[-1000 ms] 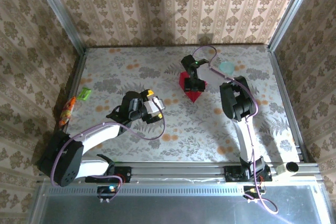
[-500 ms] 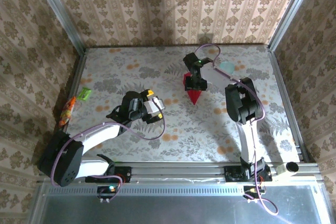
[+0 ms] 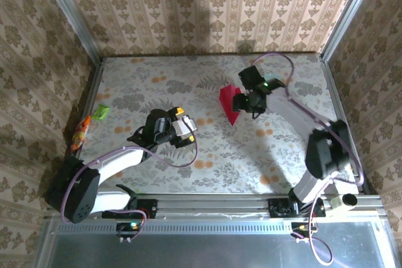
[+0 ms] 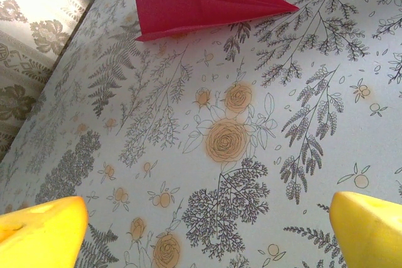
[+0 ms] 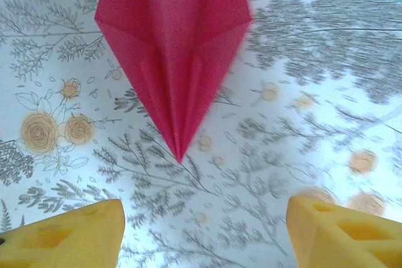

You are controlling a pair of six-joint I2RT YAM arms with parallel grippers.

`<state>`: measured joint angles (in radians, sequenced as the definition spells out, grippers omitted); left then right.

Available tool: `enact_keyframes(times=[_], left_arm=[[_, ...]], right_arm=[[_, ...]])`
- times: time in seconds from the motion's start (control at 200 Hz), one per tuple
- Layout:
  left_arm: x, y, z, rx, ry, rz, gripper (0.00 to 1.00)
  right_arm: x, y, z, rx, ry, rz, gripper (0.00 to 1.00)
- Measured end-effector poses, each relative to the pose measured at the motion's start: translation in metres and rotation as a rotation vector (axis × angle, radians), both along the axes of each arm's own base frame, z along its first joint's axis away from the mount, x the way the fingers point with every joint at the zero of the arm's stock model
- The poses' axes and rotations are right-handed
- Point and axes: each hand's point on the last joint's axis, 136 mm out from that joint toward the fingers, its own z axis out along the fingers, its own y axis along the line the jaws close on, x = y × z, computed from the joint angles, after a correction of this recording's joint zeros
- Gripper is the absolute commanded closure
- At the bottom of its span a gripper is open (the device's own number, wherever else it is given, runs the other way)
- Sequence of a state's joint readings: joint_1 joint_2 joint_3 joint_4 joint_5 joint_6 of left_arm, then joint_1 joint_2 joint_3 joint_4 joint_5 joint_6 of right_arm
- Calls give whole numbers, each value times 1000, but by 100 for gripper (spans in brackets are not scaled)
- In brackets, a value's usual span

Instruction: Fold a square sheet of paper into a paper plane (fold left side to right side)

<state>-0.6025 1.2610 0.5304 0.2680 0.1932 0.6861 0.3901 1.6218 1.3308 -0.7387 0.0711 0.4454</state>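
From the top view, the paper plane [image 3: 230, 105] lies flat on the far middle of the table [image 3: 157, 86], a narrow magenta-red dart of matte paper with its point towards the near edge. The table wears a glossy cloth printed with grey ferns and orange roses. The right gripper [image 3: 250, 102] hangs just beside the plane's right edge, on an arm that reaches in from the right. The left gripper [image 3: 188, 126] sits nearer the arm bases, well apart from the plane. At the table's left rim lie a small green packet [image 3: 102, 112] and an orange packet [image 3: 80, 131].

The left wrist view shows the plane [image 4: 201, 1] at the top of the picture, its layered flaps and straight creases sharp, its tip pointing right. The left gripper [image 4: 204, 230] stands wide open over bare cloth, and its rounded yellow fingertips [image 4: 44, 233] sit in the two lower corners with nothing between them.

The right wrist view shows the plane [image 5: 176, 48] from close by, kite-shaped, with a centre crease running down to the tip. The right gripper [image 5: 204, 230] has its jaws parted and empty. Its fingertips [image 5: 63, 236] are yellow, moulded with shallow hollows, and stand short of the plane's tip without touching it.
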Motion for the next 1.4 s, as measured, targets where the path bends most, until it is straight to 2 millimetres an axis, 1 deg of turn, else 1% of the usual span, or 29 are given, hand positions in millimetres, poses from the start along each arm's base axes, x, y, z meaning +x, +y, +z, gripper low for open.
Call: enact_keyframes(times=[0.05,0.12,0.2,0.275,0.345,0.415,0.51,0.6,0.655,0.715,0.775,0.9,0.975,1.065,1.125,1.215,1.285,1.335,1.4], left_arm=[[0,0,0,0,0,1,0],[0,0,0,0,0,1,0],[1,1,0,4,-3,7,0],[1,1,0,5,-3,10,0],[1,1,-1,7,-2,10,0],[2,2,-2,9,-1,12,0],[2,2,-4,13,5,12,0],[2,2,-6,15,8,12,0],[2,2,-6,15,7,13,0],[2,2,-6,15,7,13,0],[2,2,-6,16,7,13,0],[3,2,-6,20,5,15,0],[3,3,-7,22,6,18,0],[4,3,-7,23,4,21,0],[4,3,-6,21,0,22,0],[6,3,-6,20,-5,29,0],[9,4,-6,9,-1,43,0],[12,5,-5,-5,5,61,0],[19,11,-1,-38,10,103,0]], right_arm=[[-9,-15,10,11,-45,-26,22],[-21,-38,14,16,-87,-67,18],[-36,-64,6,11,-108,-113,12],[-50,-86,-4,2,-119,-163,0],[-60,-105,-13,-13,-140,-203,0],[-66,-121,-17,-28,-179,-243,0],[-66,-142,-24,-40,-240,-309,0],[-64,-163,-35,-75,-289,-366,0],[-63,-172,-41,-98,-304,-389,0],[-57,-178,-43,-119,-325,-394,0],[-47,-183,-43,-142,-350,-389,0],[-24,-185,-45,-173,-416,-357,0],[-13,-186,-51,-191,-467,-331,0],[-5,-186,-61,-208,-488,-296,0],[1,-185,-63,-205,-503,-276,0],[11,-181,-58,-187,-542,-243,0],[16,-176,-49,-156,-609,-222,0],[16,-172,-46,-137,-657,-206,0],[12,-168,-49,-120,-692,-193,0]])
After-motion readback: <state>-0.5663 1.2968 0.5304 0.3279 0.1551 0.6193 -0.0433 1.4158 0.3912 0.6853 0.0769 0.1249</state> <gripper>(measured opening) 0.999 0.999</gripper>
